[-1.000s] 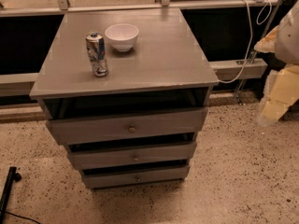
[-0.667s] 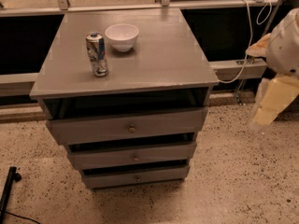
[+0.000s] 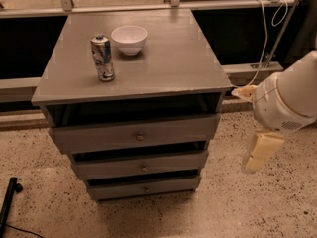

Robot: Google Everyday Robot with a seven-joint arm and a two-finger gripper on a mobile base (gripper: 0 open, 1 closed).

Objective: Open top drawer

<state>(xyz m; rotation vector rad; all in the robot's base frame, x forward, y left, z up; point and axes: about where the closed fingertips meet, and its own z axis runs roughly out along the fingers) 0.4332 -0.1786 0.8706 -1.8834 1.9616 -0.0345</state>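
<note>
The top drawer (image 3: 99, 137) is the widest grey front panel of the grey cabinet, just under its top board, with a small round metal knob (image 3: 140, 137) at its centre. A dark gap shows above the panel. My gripper (image 3: 258, 153) hangs from the white arm at the right, beside the cabinet's right side and about level with the top drawer. It is apart from the cabinet and holds nothing that I can see.
Two narrower grey drawers (image 3: 99, 168) sit below the top one. A drink can (image 3: 102, 57) and a white bowl (image 3: 129, 38) stand on the cabinet top (image 3: 173, 58). A rail with cables runs behind. A black stand foot (image 3: 9, 202) lies on the speckled floor at the left.
My arm and gripper have moved down and a little left, closer to the cabinet's right side. The drawers, can and bowl have not moved.
</note>
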